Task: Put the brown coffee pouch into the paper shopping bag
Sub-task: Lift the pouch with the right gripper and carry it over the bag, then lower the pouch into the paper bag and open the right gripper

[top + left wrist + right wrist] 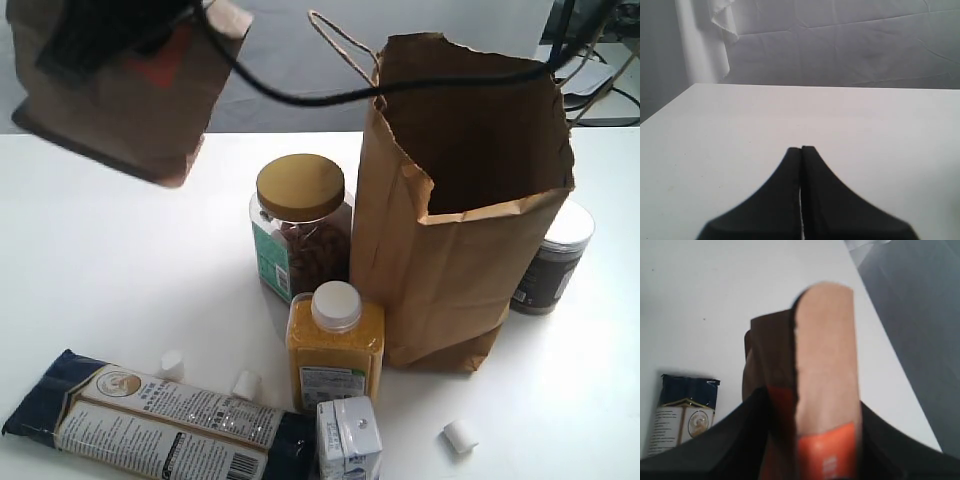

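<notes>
Two black fingers of the right gripper [812, 402] are clamped on the brown coffee pouch [770, 355], one on each side, with the orange-red label showing between them. From where I stand, that gripper has reached across to the far left and holds the pouch tilted in the air, high above the white table [100, 270]. The pouch is up and to the left of the paper shopping bag [450, 270] and well apart from its mouth. A black cable [300, 98] sags from the gripper across to the bag's rim.

The left gripper [801, 150] has its fingers pressed together with nothing between them, over a bare stretch of table.

The bag stands upright right of centre, its jagged top open and a cord handle sticking up at the back. Just beside its left wall is a clear jar [300, 240] with a gold lid and brown contents. In front of that jar, close to the bag's lower corner, stands a yellow bottle [335, 350] with a white cap. A small carton [350, 440] sits at the bottle's foot. A long dark-blue packet [150, 420] with a cream label lies flat along the near edge, its end near the carton. A dark jar [550, 265] with a white lid peeks out from behind the bag's right side. Three small white pieces [459, 437] lie scattered near the front.
</notes>
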`<control>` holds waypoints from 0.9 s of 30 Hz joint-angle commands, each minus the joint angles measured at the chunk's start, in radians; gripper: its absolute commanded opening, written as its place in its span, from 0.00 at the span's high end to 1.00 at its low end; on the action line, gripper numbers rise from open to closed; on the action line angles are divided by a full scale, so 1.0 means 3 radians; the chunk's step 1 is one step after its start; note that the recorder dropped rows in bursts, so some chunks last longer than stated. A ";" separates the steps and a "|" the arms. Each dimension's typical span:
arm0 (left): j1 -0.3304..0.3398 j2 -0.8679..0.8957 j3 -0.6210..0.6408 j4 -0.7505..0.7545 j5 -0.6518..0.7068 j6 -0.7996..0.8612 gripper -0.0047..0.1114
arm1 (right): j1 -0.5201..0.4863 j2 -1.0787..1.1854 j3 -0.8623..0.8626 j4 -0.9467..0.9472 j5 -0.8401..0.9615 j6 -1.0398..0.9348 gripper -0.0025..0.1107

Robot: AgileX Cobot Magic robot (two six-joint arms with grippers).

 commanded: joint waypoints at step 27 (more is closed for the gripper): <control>0.0012 -0.0012 0.0012 0.0015 -0.0013 -0.0011 0.96 | -0.0200 -0.0500 -0.0028 -0.2646 0.0756 0.1876 0.98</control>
